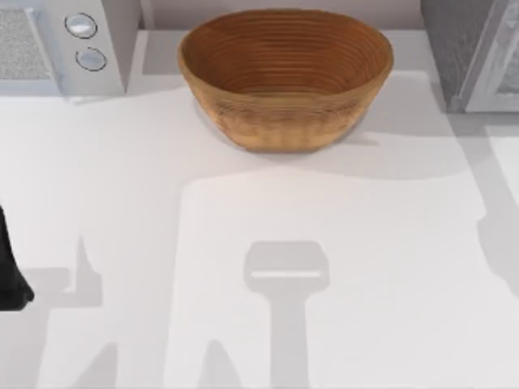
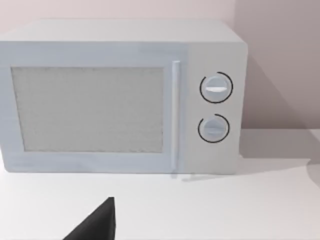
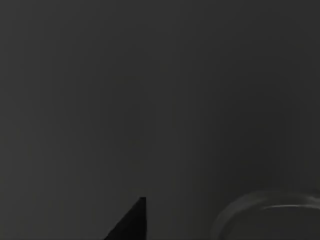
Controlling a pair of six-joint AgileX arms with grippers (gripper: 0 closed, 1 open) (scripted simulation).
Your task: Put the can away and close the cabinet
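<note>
We take the woven basket [image 1: 285, 77] as our landmark: it sits on the white table [image 1: 243, 243] at the back, near the middle, tilted slightly so its ribbed inside faces the top view. To the basket's left, at the table's back left corner, stands a white microwave [image 1: 65, 44] with two round dials [image 1: 85, 40] on its front; the left wrist view looks straight at its mesh door [image 2: 87, 110], its upright handle [image 2: 175, 115] and both knobs, the door shut. To the basket's right, at the back right corner, stands the grey cabinet [image 1: 474, 53], with a pale panel along its edge that may be its door; we cannot tell how far it stands open.

Our left arm [image 1: 10, 267] is well to the left of the basket and nearer the front, at the table's left edge. One dark fingertip [image 2: 97, 222] of the left gripper juts into the left wrist view, apart from the microwave; whether that claw is open or closed we cannot tell.

The right wrist view is dark. We cannot tell where the can is, nor the state of the right claw.

Between the basket and the front edge nothing stands in the way.
</note>
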